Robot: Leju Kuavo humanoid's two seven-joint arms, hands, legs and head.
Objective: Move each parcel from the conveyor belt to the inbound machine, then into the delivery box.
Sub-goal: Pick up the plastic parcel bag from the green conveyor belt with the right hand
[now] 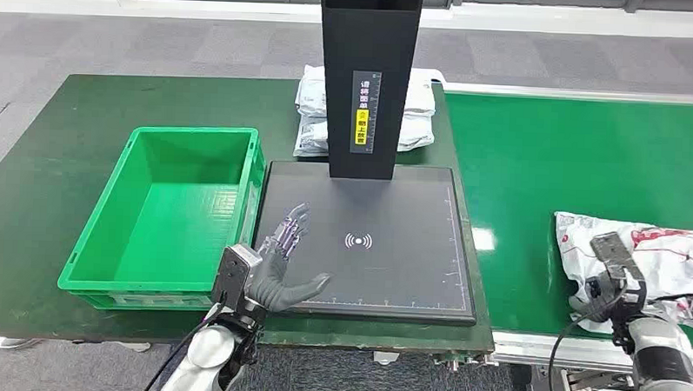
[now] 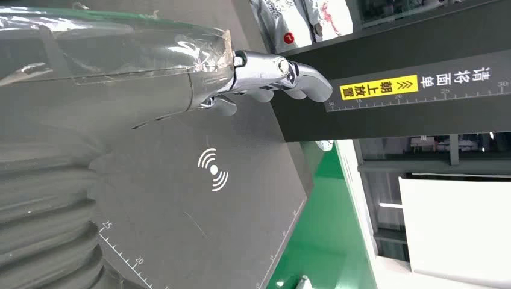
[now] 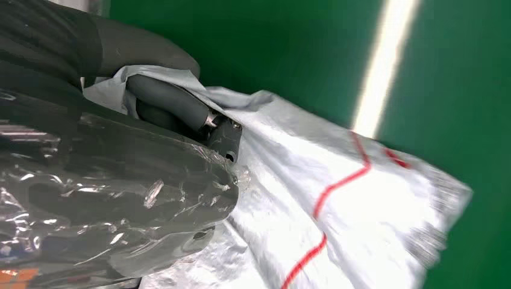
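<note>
On conveyor belt, right side: white crinkled parcel w/ red print, long axis along belt; right hand grips its near edge. Left hand spread, holding nothing, over inbound machine.

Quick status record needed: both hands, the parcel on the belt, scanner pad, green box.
left hand: open, fingers spread over the near-left part of the scanner pad
right hand: grips the parcel
parcel: white bag with red marks, on the conveyor belt
scanner pad: nothing lying on it
green box: empty, left of the pad
spare parcels: stacked behind the scanner post
</note>
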